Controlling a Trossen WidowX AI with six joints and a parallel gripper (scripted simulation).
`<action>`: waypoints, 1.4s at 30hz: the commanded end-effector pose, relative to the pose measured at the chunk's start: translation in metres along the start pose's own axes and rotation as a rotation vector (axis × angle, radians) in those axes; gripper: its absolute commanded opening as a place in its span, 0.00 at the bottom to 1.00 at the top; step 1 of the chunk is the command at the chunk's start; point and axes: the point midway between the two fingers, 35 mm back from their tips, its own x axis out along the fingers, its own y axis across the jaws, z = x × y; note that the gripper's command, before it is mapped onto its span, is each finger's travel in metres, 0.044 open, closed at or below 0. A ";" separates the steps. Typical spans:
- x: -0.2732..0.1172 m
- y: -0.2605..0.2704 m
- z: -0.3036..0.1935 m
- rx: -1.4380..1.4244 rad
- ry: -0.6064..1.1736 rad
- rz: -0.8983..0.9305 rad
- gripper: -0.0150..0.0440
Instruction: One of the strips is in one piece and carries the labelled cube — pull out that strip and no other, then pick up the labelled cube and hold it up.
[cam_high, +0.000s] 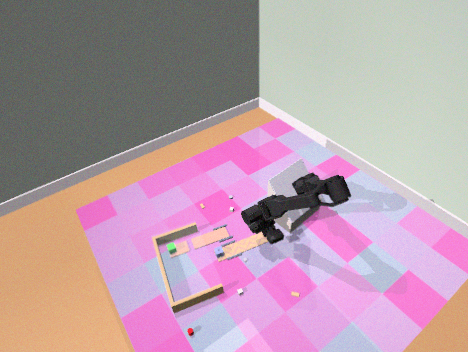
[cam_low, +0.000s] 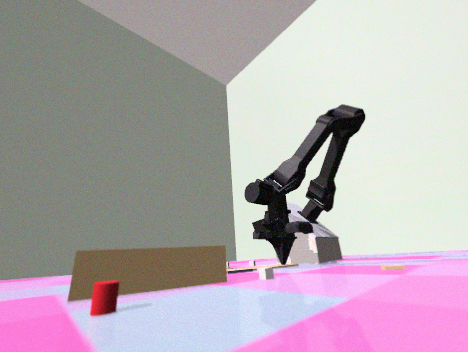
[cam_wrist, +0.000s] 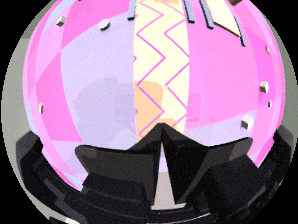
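A pink and lilac checkered mat (cam_high: 350, 280) covers an orange floor where a dark and a pale wall meet. No writing is legible. The gripper (cam_high: 274, 237), jaws clenched on nothing, presses the zigzag strip (cam_high: 245, 246); the blue cube (cam_high: 219, 251) rides its nine-o'clock end.

A dark grey wall (cam_high: 125, 65) meets a pale green wall (cam_high: 370, 65) above an orange-brown floor (cam_high: 45, 260).
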 end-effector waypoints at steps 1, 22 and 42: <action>0.004 0.000 -0.009 0.007 0.026 -0.001 0.25; 0.004 0.000 -0.009 0.007 0.026 -0.001 0.25; -0.014 -0.001 0.000 0.004 0.009 -0.003 0.25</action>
